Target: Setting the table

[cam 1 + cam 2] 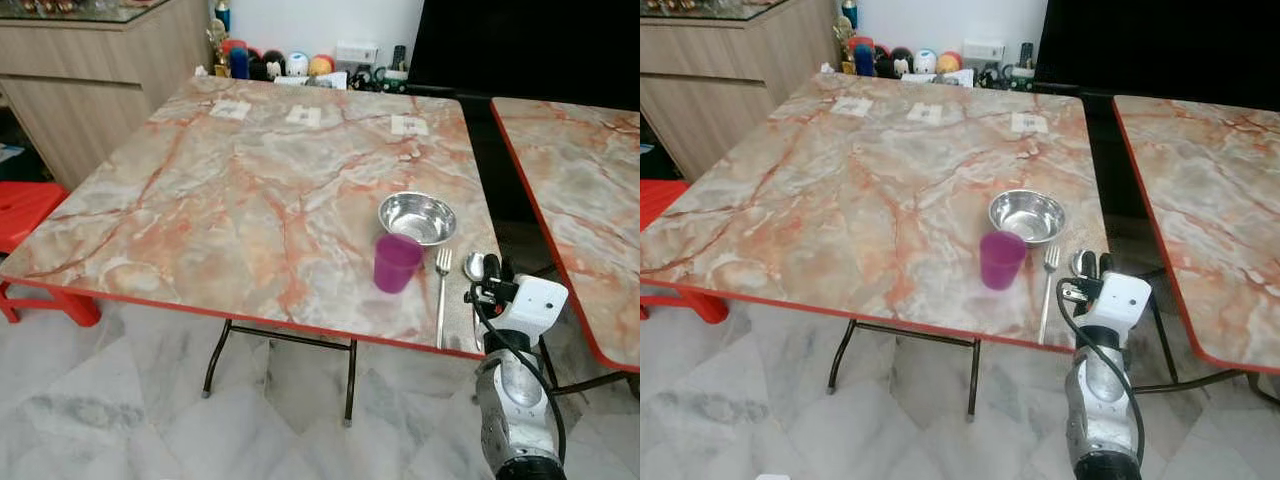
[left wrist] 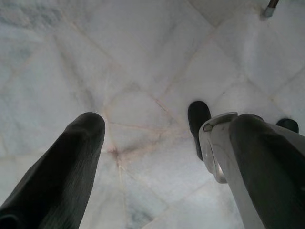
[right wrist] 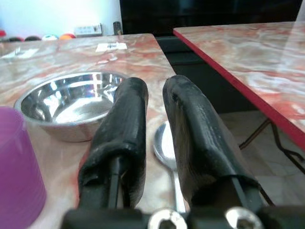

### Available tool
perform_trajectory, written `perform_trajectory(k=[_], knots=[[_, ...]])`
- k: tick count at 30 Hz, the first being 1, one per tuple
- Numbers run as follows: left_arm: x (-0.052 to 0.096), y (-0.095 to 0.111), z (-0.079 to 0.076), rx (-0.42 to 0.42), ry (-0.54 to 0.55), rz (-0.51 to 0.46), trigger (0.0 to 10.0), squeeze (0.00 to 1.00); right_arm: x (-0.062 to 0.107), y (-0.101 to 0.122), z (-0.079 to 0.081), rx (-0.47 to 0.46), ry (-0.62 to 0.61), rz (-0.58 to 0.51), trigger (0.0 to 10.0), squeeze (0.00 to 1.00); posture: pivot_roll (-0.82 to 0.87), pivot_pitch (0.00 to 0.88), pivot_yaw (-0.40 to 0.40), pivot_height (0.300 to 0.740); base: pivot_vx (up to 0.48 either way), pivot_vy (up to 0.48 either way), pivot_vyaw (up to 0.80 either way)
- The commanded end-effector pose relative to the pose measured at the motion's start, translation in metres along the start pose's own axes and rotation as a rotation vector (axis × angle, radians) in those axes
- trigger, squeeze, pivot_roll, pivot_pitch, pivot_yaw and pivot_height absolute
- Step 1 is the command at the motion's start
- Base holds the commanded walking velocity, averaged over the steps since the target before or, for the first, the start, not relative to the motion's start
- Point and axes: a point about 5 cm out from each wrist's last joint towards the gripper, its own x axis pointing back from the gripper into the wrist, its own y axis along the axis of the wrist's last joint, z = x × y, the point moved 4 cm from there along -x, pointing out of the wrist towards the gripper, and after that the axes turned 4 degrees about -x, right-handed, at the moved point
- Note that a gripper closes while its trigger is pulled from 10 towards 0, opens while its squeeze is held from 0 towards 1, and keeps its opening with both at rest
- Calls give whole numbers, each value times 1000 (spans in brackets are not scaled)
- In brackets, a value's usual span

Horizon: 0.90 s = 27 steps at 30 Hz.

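Observation:
On the marble table (image 1: 200, 200), near its front right corner, a steel bowl (image 1: 417, 216) sits behind a purple cup (image 1: 397, 262). To the right of the cup lies a fork (image 1: 441, 290), handle toward the table's edge. A spoon (image 3: 164, 143) rests on the table right of the fork, its bowl pointing away. My right gripper (image 1: 490, 268) is low over that corner, fingers nearly together with the spoon on the table below them. My left gripper (image 2: 157, 124) hangs open above the floor.
A second marble table (image 1: 590, 200) stands to the right, across a narrow gap. A red stool (image 1: 25, 215) sits at the left, a wooden cabinet (image 1: 90, 80) behind it. Small toys (image 1: 280, 65) line the far edge, and three paper cards (image 1: 303, 116) lie nearby.

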Motion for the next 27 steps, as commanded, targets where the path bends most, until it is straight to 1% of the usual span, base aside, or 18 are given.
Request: perform_trajectory(k=[1,6,13,15,19,20,21,22,23,24,27], knots=[[1,-4,-5,1,-10,8,10000,0,-2,7,-9,14,-22,-22,10000,0,50,106,-29,740,0,0,0],[1,-3,-5,-1,-8,5,10000,0,-2,7,-8,13,-18,-21,10000,0,52,108,-30,740,0,0,0],[1,-2,-5,-2,-8,1,10000,0,3,3,0,4,34,4,10000,0,49,110,-30,740,0,0,0],[0,0,-6,-3,-11,-6,10000,0,15,1,3,8,79,25,10000,0,49,111,-32,740,0,0,0],[0,0,-6,-4,-12,-9,10000,0,22,0,2,6,89,40,10000,0,46,113,-33,740,0,0,0],[0,1,-6,-6,-14,-10,10000,0,27,-3,3,0,107,63,10000,0,42,114,-32,740,0,0,0],[0,1,-7,-10,-17,-11,10000,0,34,-10,5,-31,130,114,10000,0,37,115,-30,740,0,0,0],[0,1,-7,-10,-17,-11,10000,0,34,-10,5,-31,130,114,10000,0,37,115,-30,740,0,0,0],[0,0,-7,-16,-20,-10,10000,0,38,-16,6,-65,141,167,10000,0,34,115,-28,740,0,0,0],[0,0,-7,-19,-21,-10,10000,0,39,-19,6,-73,146,186,10000,0,34,115,-28,740,0,0,0],[0,0,-7,-21,-21,-10,10000,0,39,-19,8,-80,161,193,10000,0,35,114,-28,740,0,0,0]])
